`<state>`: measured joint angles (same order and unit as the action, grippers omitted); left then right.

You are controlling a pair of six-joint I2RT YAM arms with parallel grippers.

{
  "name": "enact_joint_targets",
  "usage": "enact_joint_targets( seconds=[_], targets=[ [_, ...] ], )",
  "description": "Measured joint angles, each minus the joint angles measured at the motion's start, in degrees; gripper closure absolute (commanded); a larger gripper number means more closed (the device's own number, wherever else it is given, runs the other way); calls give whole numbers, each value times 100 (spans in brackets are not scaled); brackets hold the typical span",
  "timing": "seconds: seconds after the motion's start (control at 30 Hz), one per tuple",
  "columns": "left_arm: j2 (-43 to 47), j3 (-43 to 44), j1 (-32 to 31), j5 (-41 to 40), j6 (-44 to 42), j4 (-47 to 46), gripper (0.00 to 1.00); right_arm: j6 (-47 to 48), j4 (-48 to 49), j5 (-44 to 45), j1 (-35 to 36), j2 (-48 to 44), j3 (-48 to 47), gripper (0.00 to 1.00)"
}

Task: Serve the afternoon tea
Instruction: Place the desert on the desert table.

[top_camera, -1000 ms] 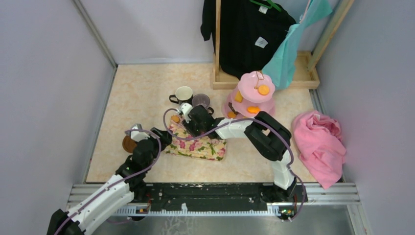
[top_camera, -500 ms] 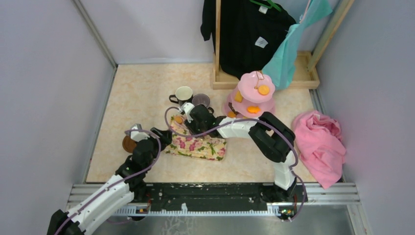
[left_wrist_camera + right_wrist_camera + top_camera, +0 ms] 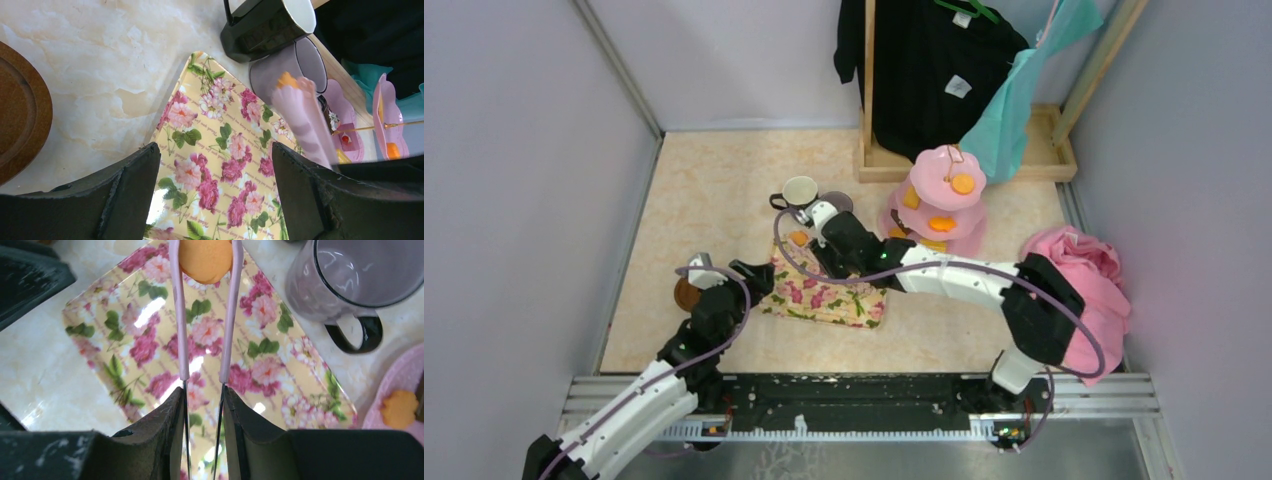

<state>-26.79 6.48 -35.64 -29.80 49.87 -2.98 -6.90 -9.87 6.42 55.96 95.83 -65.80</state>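
Note:
My right gripper (image 3: 202, 395) is shut on pink tongs (image 3: 230, 315), and the tongs pinch an orange snack (image 3: 205, 260) above the far end of the flower-patterned tray (image 3: 150, 340). From above, that snack (image 3: 798, 238) is just left of my right gripper (image 3: 824, 245). The smoky translucent mug (image 3: 836, 205) and the black mug (image 3: 799, 192) stand behind the tray. The pink three-tier stand (image 3: 944, 195) holds orange snacks (image 3: 963, 184). My left gripper (image 3: 749, 275) is open and empty over the tray's near-left corner (image 3: 220, 150). A round brown coaster (image 3: 686, 293) lies to its left.
A crumpled pink cloth (image 3: 1079, 290) lies at the right. A wooden clothes rack (image 3: 969, 165) with a black shirt (image 3: 944, 70) and a teal garment stands at the back. Grey walls close in both sides.
My right arm has stretched out, its elbow swinging right. The tongs and orange snack have shifted a little right and toward the mugs. My left arm has barely moved.

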Motion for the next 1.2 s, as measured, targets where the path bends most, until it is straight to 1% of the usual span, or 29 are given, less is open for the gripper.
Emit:
enact_joint_targets(
  seconds=[0.2, 0.4, 0.47, 0.53, 0.73, 0.9, 1.0, 1.2],
  targets=[
    [50, 0, 0, 0, -105, -2, 12, -348, -708, 518, 396, -1152, 219, 89],
    [13, 0, 0, 37, -275, -76, 12, -890, -1486, 1084, 431, -2450, 251, 89],
    [-61, 2, 0, 87, -341, -173, 12, -986, -1637, 1202, 431, -2623, 229, 89],
    [-175, 2, 0, 144, -411, -264, 12, -1137, -2009, 1473, 431, -2817, 111, 89],
    [-586, 90, 0, 424, -664, -487, 12, -1541, -2979, 2347, 424, -2900, -415, 89],
    [-767, 210, 0, 636, -844, -686, 12, -1744, -3585, 2763, 262, -2929, -769, 89],
    [-807, 212, 0, 723, -920, -802, 12, -1773, -3797, 2839, -44, -2997, -815, 89],
    [-896, 216, 0, 837, -988, -901, 12, -1611, -3947, 2754, -898, -3014, -824, 89]
  ],
)
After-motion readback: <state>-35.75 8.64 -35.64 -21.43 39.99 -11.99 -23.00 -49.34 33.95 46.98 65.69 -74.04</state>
